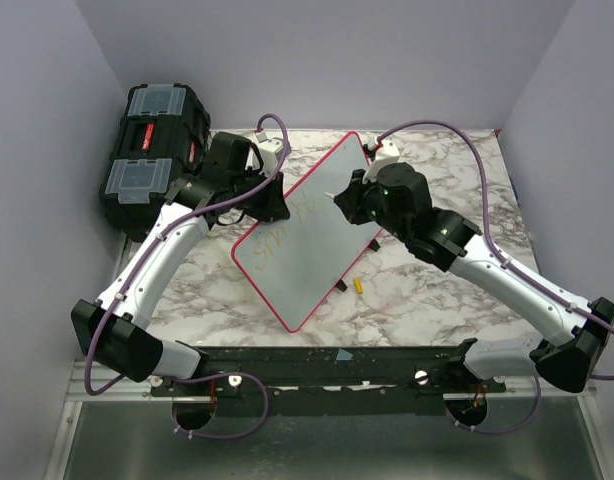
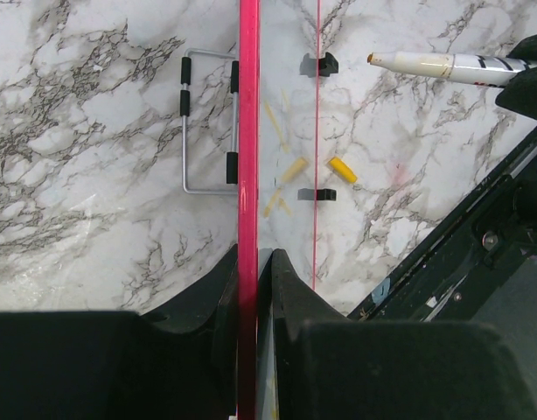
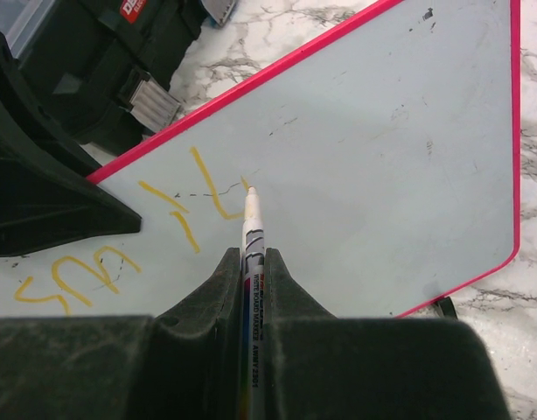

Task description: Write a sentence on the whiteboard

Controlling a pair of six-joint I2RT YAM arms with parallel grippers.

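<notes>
The whiteboard point(image 1: 312, 235) lies diagonally mid-table, white with a pink-red frame. My left gripper point(image 1: 270, 205) is shut on its upper-left edge; in the left wrist view the pink frame point(image 2: 248, 131) runs edge-on between the left gripper's point(image 2: 254, 262) black fingers. My right gripper point(image 1: 345, 200) is shut on a white marker point(image 3: 254, 236) above the board point(image 3: 382, 149). The marker tip rests at a yellow stroke of the sentence point(image 3: 184, 230). A few yellow letters point(image 1: 275, 237) show near the board's left end. The marker point(image 2: 435, 64) also appears in the left wrist view.
A black toolbox point(image 1: 152, 150) stands at the back left, close behind the left arm. A yellow cap point(image 1: 358, 285) lies on the marble beside the board's near-right edge. A bent wire stand point(image 2: 207, 122) lies under the board. A black rail point(image 1: 317, 365) runs along the table's front.
</notes>
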